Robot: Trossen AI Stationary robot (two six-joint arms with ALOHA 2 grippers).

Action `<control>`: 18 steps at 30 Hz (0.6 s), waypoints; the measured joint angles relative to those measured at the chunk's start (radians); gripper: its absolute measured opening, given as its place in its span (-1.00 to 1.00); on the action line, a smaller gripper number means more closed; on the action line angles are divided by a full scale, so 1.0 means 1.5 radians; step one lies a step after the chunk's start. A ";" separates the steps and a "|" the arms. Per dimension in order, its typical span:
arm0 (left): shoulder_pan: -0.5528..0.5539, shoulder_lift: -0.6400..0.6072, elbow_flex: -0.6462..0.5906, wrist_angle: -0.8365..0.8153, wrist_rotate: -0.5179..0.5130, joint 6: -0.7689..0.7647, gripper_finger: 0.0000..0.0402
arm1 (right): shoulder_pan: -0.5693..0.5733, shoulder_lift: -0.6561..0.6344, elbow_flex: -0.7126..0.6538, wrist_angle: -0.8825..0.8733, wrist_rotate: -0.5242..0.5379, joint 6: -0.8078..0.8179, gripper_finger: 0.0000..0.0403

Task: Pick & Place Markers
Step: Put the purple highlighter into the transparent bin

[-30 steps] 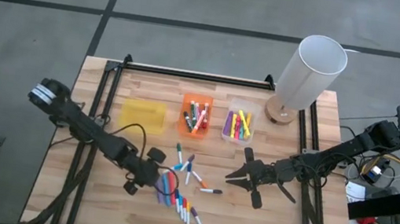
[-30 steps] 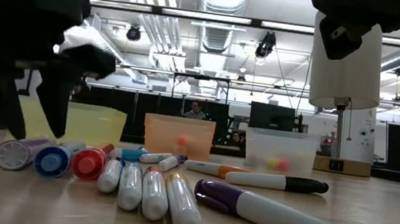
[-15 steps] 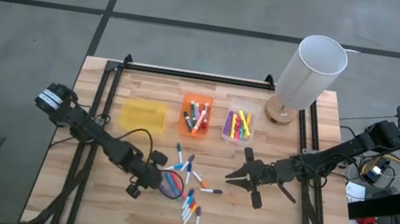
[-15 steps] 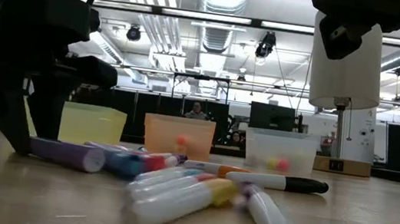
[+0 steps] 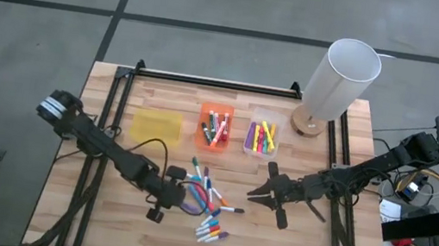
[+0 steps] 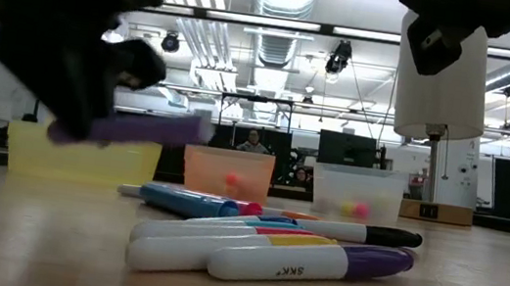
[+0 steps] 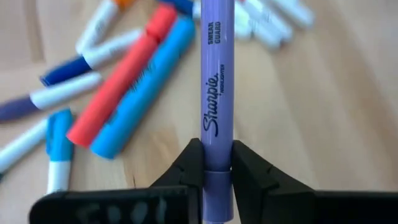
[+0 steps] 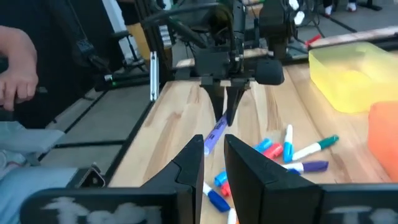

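My left gripper [image 5: 178,194] is shut on a purple marker [image 7: 217,93], which hangs above the table [image 5: 102,210], as the low view shows [image 6: 128,128]. The right wrist view shows that gripper [image 8: 225,104] with the marker [image 8: 215,134] below it. Under and beside it, several loose markers [image 5: 209,207] in blue, red, pink and purple lie on their sides in a heap on the wood. My right gripper [image 5: 254,193] waits right of the heap, its fingers [image 8: 191,163] open by a narrow gap with nothing between them. My left gripper pinches the purple marker between its two fingers [image 7: 188,163], near one end, by the seam in the barrel [image 7: 217,165]. The fingers slant down from the table's left. The rest of the marker juts out beyond them, tilted and lifted clear of the table.
At the back stand a yellow bin [image 5: 156,125], an orange bin [image 5: 214,127] and a clear bin [image 5: 263,136], the last two with markers inside. A white cylinder on a wooden foot [image 5: 340,76] stands at the far right. A person's hand [image 8: 15,81] shows beyond the table.
My left gripper has shut on the purple marker, rolled its wrist, and risen with it toward the table's right. The marker is now lifted clear. The loose markers have been swept aside: they have turned about and slid to the right into a tighter heap.
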 joint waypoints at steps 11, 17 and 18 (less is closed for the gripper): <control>0.050 -0.010 0.104 -0.067 -0.002 -0.049 -0.76 | -0.001 0.019 0.004 0.014 0.053 0.002 -0.63; 0.089 -0.010 0.127 -0.094 -0.002 -0.058 -0.76 | -0.007 0.086 0.023 0.022 0.054 0.011 -0.28; 0.094 -0.010 0.129 -0.099 -0.002 -0.058 -0.76 | -0.008 0.098 0.030 0.022 0.054 0.006 -0.23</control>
